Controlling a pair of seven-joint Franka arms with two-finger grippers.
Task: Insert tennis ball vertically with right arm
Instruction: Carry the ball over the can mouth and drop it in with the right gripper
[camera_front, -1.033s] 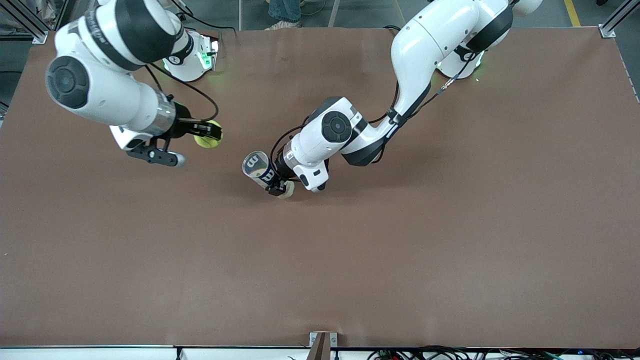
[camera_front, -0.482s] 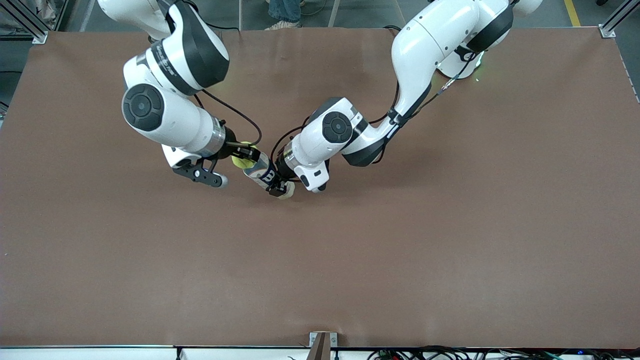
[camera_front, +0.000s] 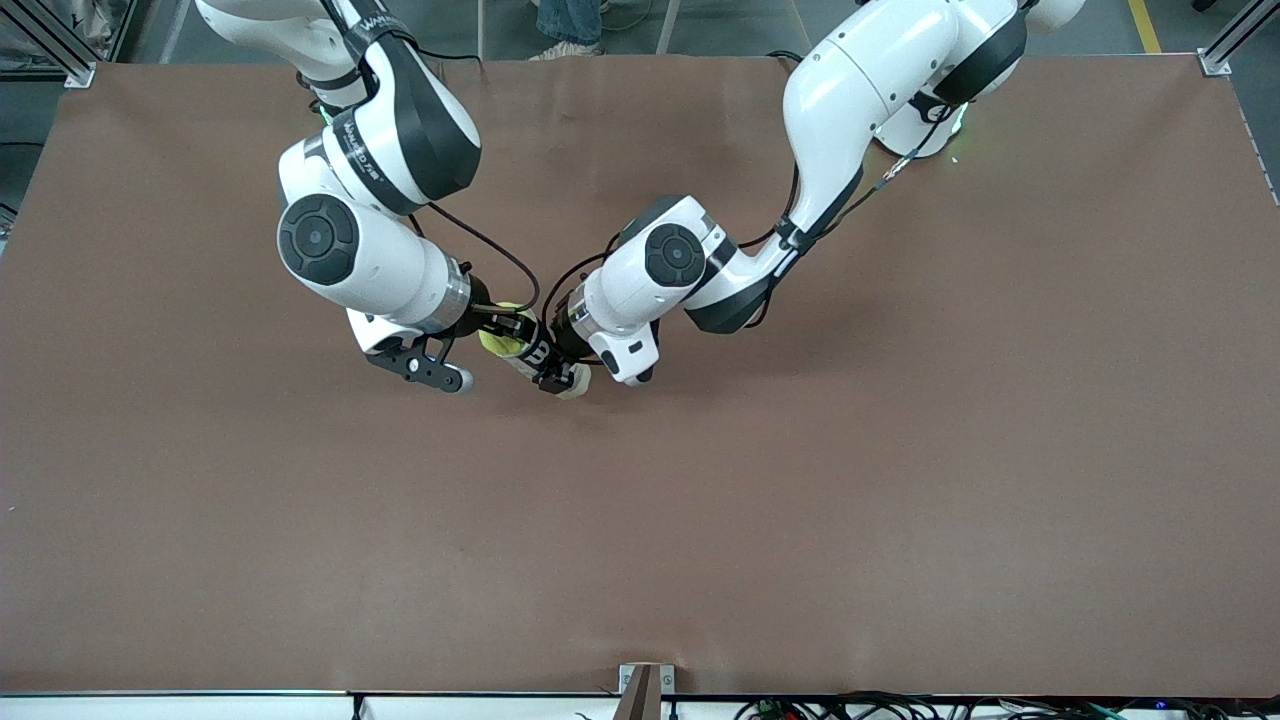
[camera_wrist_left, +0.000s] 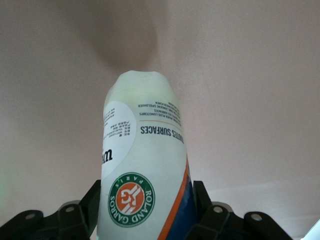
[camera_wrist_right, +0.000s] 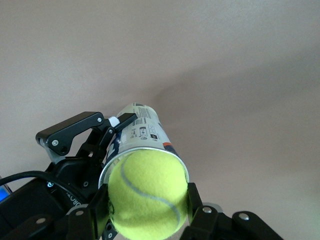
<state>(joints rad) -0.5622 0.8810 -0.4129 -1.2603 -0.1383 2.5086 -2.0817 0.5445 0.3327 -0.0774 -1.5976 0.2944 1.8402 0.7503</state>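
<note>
- The tennis ball (camera_wrist_right: 146, 194) sat right at the open mouth of the ball can (camera_wrist_right: 142, 137), yellow-green felt filling the rim, pinched between the black fingers (camera_wrist_right: 193, 200) of the right gripper (camera_wrist_right: 146, 210).
- In the front view that ball (camera_front: 497, 340) showed only as a sliver of yellow between the two wrists, over the middle of the table, a little toward the right arm's end.
- The right gripper (camera_front: 505, 330) was clenched on the ball, and the right arm (camera_front: 360, 250) reached in from its base with the wrist pointing at the can.
- The can (camera_front: 535, 355) was tilted rather than upright, its open end turned toward the right gripper and its closed end lower and nearer the front camera.
- From the left wrist, the can (camera_wrist_left: 142, 170) showed a pale label with a round green and orange Roland Garros badge and an orange and blue stripe down one side.
- The left gripper (camera_front: 555, 375) was closed around the can's body, a black finger (camera_wrist_left: 202, 200) on each side of it, holding it up off the surface.
- The left arm (camera_front: 700, 265) bent in from its own base to meet the other.
- The brown table (camera_front: 900, 500) lay under both.
</note>
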